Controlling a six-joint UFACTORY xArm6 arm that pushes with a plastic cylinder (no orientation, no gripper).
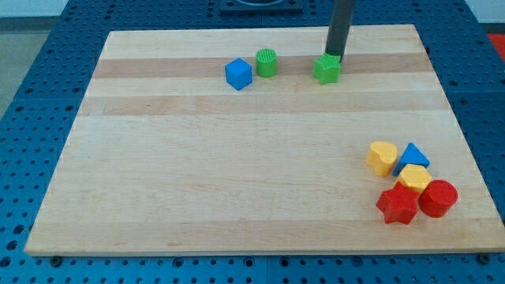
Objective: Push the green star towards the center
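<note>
The green star [326, 69] lies near the view's top, a little right of the middle of the wooden board [237, 173]. My rod comes down from the top edge, and my tip [334, 56] touches the star's upper right side, just behind it.
A green cylinder [267, 62] and a blue cube [237, 74] sit left of the star. At the view's lower right is a cluster: a yellow heart [382, 157], a blue triangle [413, 155], a yellow hexagon [413, 178], a red star [397, 205] and a red cylinder [437, 198].
</note>
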